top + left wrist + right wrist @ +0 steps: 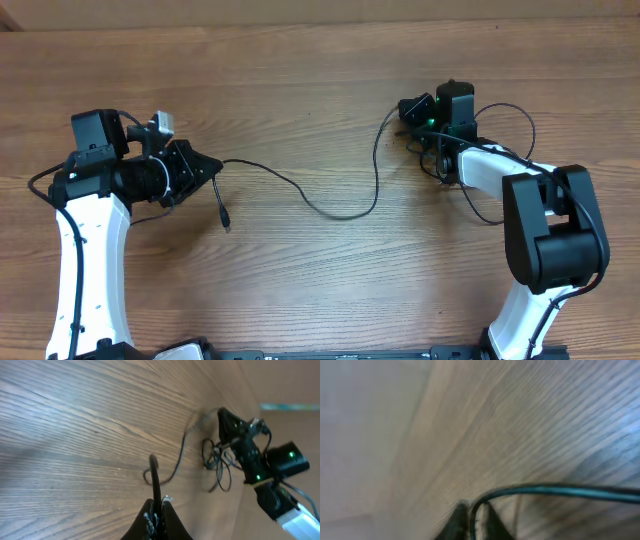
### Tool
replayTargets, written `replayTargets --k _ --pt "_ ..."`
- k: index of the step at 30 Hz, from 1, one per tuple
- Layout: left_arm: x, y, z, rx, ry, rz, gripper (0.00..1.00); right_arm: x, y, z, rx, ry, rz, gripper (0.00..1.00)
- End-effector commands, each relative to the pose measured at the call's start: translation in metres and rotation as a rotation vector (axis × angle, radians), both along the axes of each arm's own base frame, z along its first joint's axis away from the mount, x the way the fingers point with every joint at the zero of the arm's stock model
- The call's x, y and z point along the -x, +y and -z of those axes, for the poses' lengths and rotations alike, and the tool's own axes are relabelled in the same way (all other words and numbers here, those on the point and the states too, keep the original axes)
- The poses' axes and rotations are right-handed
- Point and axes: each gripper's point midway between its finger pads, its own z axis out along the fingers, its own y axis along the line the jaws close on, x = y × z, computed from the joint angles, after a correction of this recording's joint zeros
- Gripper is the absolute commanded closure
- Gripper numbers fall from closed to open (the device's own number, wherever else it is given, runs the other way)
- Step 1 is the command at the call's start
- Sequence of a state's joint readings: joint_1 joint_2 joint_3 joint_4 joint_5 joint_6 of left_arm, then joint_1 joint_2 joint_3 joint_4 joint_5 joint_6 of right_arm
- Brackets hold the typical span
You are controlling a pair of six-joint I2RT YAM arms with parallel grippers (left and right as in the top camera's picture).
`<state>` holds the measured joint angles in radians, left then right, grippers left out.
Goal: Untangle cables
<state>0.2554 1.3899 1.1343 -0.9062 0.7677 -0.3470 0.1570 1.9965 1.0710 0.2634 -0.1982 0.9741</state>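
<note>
1. While clamped shut, left end effector pinches cable near its plug.
2. Right end effector closed tight on same cable's far stretch.
3. Other cables bunched beside it on bench.

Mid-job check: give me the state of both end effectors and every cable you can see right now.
left end effector: shut on the long cable, near its plug end.
right end effector: shut on the long cable.
long cable: slack, curving over the table between the two end effectors.
plug end: free, sticking out past the left end effector.
cable bundle: tangled loops, not gripped.
</note>
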Motion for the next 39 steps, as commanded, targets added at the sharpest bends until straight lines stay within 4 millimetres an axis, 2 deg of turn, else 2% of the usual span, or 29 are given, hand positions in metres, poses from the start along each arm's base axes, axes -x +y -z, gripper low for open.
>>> replayTargets --k 1,5,10,15,17,19,20,21,23,24,25,28,32,36,39 --pt "-0.002 -0.007 -0.017 0.015 -0.085 0.066 0.96 -0.001 0.025 -0.019 -0.002 -0.081 -0.187 0.96" --pt "-0.007 -0.006 -0.019 0.018 -0.102 0.050 0.96 0.024 0.074 -0.044 -0.032 -0.192 -0.533 0.96" --pt "-0.012 0.000 -0.016 -0.001 -0.083 0.004 0.96 0.082 0.129 -0.071 -0.090 -0.316 -0.921 0.96" --pt "-0.015 0.004 -0.014 0.003 -0.053 -0.045 0.96 0.132 0.172 -0.078 -0.067 -0.346 -1.123 0.96" --pt "-0.015 0.005 -0.014 0.002 -0.051 -0.050 0.96 0.136 0.180 -0.075 -0.012 -0.325 -1.114 0.96" --pt "-0.015 0.005 -0.014 0.002 -0.051 -0.051 0.96 0.121 0.169 -0.065 0.076 -0.232 -0.975 0.93" --pt "-0.015 0.005 -0.014 0.000 -0.050 -0.052 0.96 0.114 0.161 -0.061 0.107 -0.189 -0.909 0.78" --pt "-0.015 0.005 -0.013 0.000 -0.049 -0.052 0.96 0.103 0.146 -0.055 0.151 -0.127 -0.803 0.52" --pt "-0.014 0.006 -0.012 -0.004 -0.042 -0.055 0.96 0.088 0.120 -0.049 0.223 -0.063 -0.677 0.38" --pt "-0.014 0.006 -0.012 -0.005 -0.039 -0.055 0.96 0.077 0.101 -0.044 0.283 -0.034 -0.603 0.10" --pt "-0.013 0.006 -0.012 -0.004 -0.036 -0.055 0.96 0.072 0.090 -0.041 0.317 -0.020 -0.563 0.03" --pt "-0.012 0.005 -0.011 -0.002 -0.026 -0.054 0.96 0.059 0.051 -0.031 0.415 0.031 -0.427 0.00" --pt "-0.008 0.004 -0.009 0.003 -0.007 -0.054 0.96 0.050 0.032 -0.022 0.419 0.050 -0.383 0.00" --pt "-0.006 0.003 -0.008 0.006 0.006 -0.054 0.96 0.033 0.008 -0.010 0.459 0.049 -0.303 0.00" --pt "-0.005 0.003 -0.008 0.007 0.007 -0.054 0.96 0.021 -0.001 -0.005 0.458 0.023 -0.275 0.00"
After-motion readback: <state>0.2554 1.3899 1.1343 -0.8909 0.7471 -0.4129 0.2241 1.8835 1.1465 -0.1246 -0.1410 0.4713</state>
